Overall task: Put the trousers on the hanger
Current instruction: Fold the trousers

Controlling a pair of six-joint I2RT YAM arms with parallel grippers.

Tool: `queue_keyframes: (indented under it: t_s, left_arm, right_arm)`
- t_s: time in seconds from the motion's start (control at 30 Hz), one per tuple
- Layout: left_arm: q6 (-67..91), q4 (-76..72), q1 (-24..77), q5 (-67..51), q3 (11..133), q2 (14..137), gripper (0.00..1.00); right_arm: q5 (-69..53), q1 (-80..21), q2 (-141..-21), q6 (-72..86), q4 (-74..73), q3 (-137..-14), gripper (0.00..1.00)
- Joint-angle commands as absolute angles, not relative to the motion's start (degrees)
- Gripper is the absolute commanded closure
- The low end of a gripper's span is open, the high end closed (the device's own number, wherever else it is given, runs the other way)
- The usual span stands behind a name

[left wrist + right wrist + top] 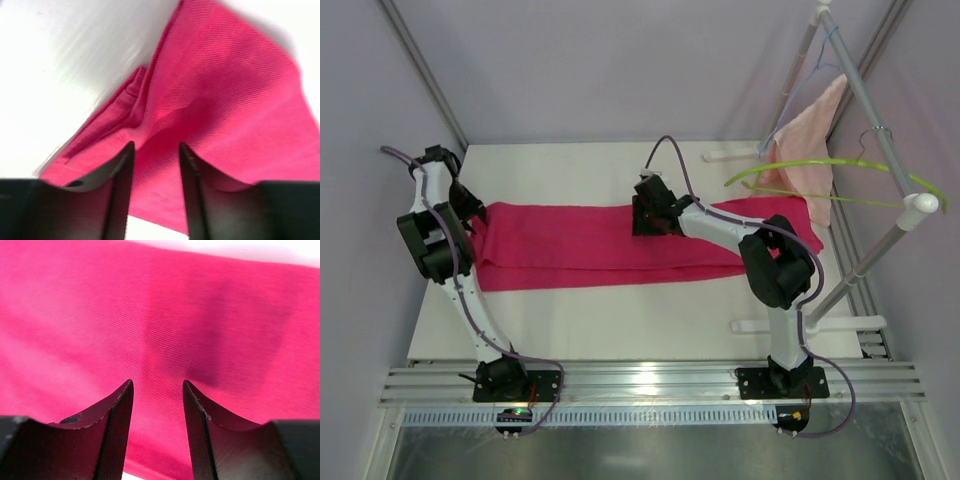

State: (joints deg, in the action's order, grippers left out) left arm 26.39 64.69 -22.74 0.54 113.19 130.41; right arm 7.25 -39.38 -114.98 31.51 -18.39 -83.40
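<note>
Both jaws parted, gripping nothing. Left jaws at left end of trousers, gap narrow, cloth just below. Right jaws over trousers' middle, gap wider. Trousers flat, stretched across desk. Hanger on rack beyond trousers' right end, beside towel.

Top external: fixed, high behind arm bases, facing down and forward; far off, takes in whole table and both arms. Left wrist: sits behind left gripper, looks out along jaws, very near trousers; cloth edge and bare table ahead-left of jaws. Right wrist: behind right gripper, even closer, cloth fills nearly all beyond jaws. Shared: all three views catch trousers; top and left wrist also share table surface.
</note>
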Motion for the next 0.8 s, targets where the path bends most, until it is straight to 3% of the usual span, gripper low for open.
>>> queue_keyframes:
  t_s: [0.0,0.1,0.33,0.53,0.77]
  left_arm:
    - [27.1,66.8,-22.9,5.3,116.7,126.8,0.56]
    - [26.4,64.7,-22.8,9.3,111.9,119.7,0.47]
    - [30.7,52.0,-22.5,6.5,86.7,101.2,0.43]
    - [35.3,47.3,-25.0,0.7,79.9,105.5,0.46]
    - [38.3,46.7,-25.2,4.7,79.6,108.3,0.46]
  right_arm:
    - [-1.9,-39.5,-114.3,24.5,-17.6,-86.3,0.52]
    - [-13.5,-39.5,-114.6,13.9,-14.1,-87.6,0.53]
    - [-20.6,-41.6,-117.9,-2.6,-17.7,-93.3,0.54]
    - [-16.5,-46.1,-117.9,-13.7,-19.0,-91.6,0.54]
    - [-13.7,-48.5,-118.7,-22.2,-19.8,-88.6,0.54]
